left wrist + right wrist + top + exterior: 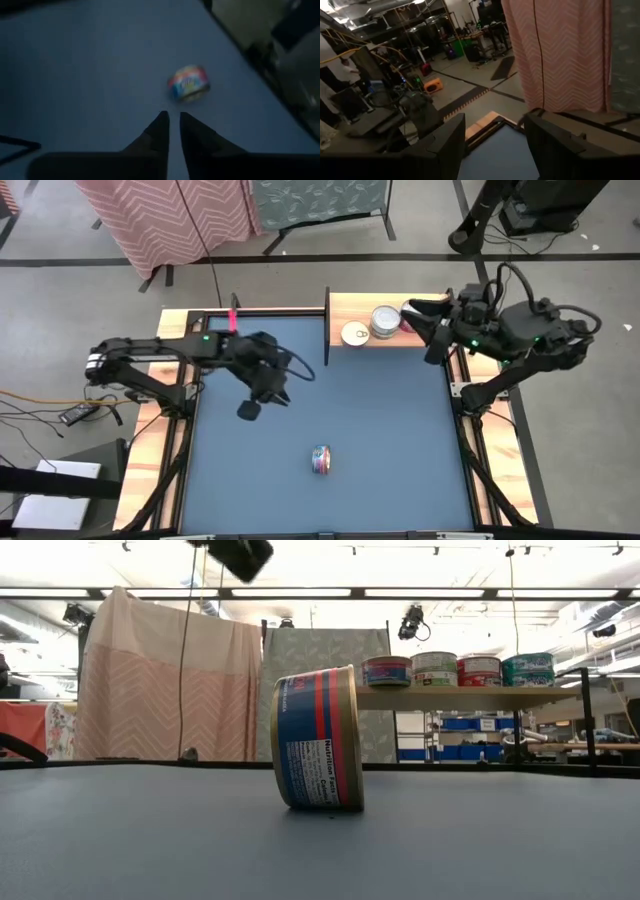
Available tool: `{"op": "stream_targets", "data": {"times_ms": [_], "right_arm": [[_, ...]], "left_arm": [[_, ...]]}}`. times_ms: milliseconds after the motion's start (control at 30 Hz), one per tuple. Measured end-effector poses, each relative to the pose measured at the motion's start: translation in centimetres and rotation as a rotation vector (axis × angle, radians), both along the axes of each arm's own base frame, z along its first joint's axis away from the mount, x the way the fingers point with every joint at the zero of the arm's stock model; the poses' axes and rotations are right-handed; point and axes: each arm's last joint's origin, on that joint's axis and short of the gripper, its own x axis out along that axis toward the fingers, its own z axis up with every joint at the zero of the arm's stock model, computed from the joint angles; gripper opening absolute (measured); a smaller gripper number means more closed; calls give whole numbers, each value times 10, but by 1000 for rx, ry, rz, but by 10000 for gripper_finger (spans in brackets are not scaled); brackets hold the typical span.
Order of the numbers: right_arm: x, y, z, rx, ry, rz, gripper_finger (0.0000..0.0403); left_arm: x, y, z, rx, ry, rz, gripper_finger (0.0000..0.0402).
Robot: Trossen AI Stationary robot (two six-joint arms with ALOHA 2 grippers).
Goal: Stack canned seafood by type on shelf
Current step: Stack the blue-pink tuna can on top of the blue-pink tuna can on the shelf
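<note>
From above, the left gripper point(248, 410) hangs over the blue table point(390, 430), up and to the side of a lone tin point(321, 460) lying on its edge mid-table, well apart from the shelf point(355, 308) at the far edge, where silver-lidded tins point(384, 321) sit with the right gripper point(412, 310) just beside them. At table height, the lone tin point(317, 738) stands on its rim, red and blue label facing the camera, and a row of four tins point(457, 670) lines the shelf point(455, 693) behind. Through the left wrist camera, the fingers point(157, 132) are nearly pressed together, only a narrow slit between them, pointing at the tin point(189, 83) ahead. Through the right wrist camera, that arm's fingers point(445, 145) are spread wide and hold nothing. Resting on its rim, the tin could likely roll away if nudged, and jaws this narrow would probably bump it rather than straddle it.
</note>
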Motion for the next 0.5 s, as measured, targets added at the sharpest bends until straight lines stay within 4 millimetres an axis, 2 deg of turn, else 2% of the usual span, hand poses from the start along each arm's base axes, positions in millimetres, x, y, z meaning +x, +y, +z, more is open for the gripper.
{"op": "stream_targets", "data": {"times_ms": [200,333,400,500], "right_arm": [[-12,-7,3,-17,-2,-12,213],[-26,-12,8,-16,-30,-20,203],[-36,-16,11,-27,-42,-22,190],[-55,-21,16,-34,-74,-23,150]], "left_arm": [[30,-10,-41,49,165,-107,117],[51,-23,-64,128,179,-172,162],[60,-29,-74,170,190,-172,182],[69,-36,-74,205,184,-174,205]]}}
